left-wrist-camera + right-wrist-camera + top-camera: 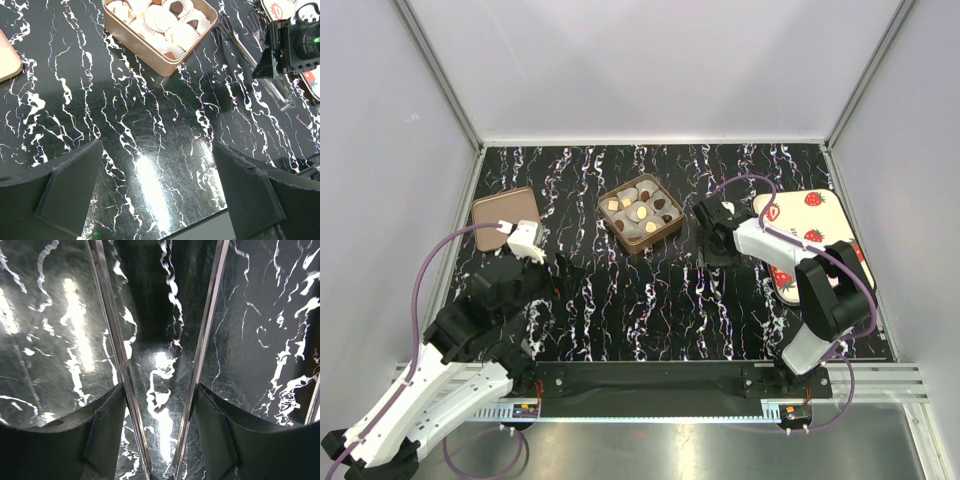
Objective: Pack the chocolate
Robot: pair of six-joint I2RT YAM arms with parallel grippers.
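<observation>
Several small chocolates (638,211), dark brown and pale, sit in white paper cups inside a gold-brown tin (665,232) at the table's centre. In the left wrist view the tin (145,52) lies at the top with a dark piece (176,7) showing. My left gripper (558,272) is open and empty (157,190) over bare table, near-left of the tin. My right gripper (708,238) is just right of the tin. Its fingers (107,430) press on the two arms of metal tongs (112,340), which spread in a V over the table; they also show in the left wrist view (245,50).
The tin's brown lid (505,215) lies at the far left. A white strawberry-print board (820,215) lies at the right under the right arm. Grey walls close the table on three sides.
</observation>
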